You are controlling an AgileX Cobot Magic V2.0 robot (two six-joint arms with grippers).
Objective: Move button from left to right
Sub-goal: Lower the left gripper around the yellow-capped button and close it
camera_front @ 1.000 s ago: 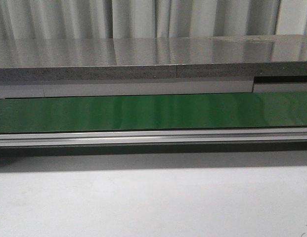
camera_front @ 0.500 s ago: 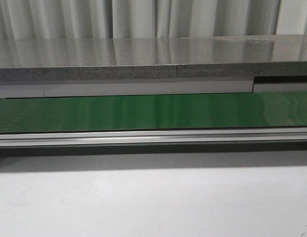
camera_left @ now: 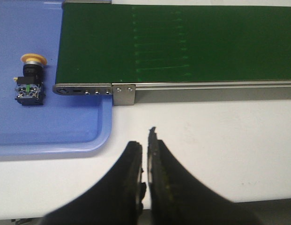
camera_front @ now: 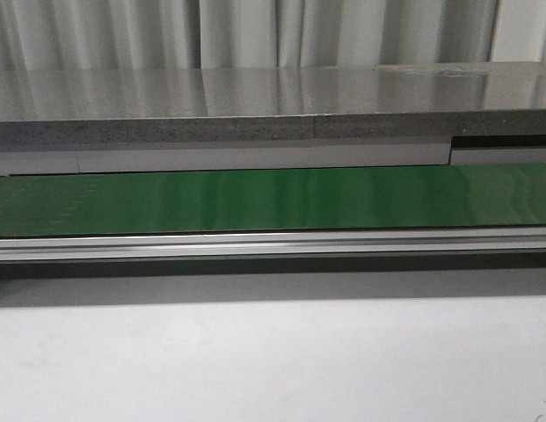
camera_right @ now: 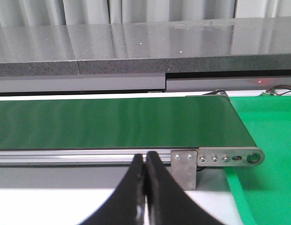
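Observation:
The button (camera_left: 29, 80), with a yellow-orange cap, black body and tiny green mark, lies on its side in the blue tray (camera_left: 51, 136), seen only in the left wrist view. My left gripper (camera_left: 145, 140) is shut and empty, hovering over the white table, apart from the tray and well short of the button. In the right wrist view my right gripper (camera_right: 145, 159) is shut with nothing in it, near the conveyor's right end. Neither gripper shows in the front view.
A green conveyor belt (camera_front: 273, 198) with an aluminium rail (camera_front: 273, 244) runs across the table. Its left end bracket (camera_left: 93, 90) overhangs the blue tray. A green mat or tray (camera_right: 267, 140) lies past the belt's right end (camera_right: 229, 158). A grey shelf (camera_front: 273, 114) stands behind.

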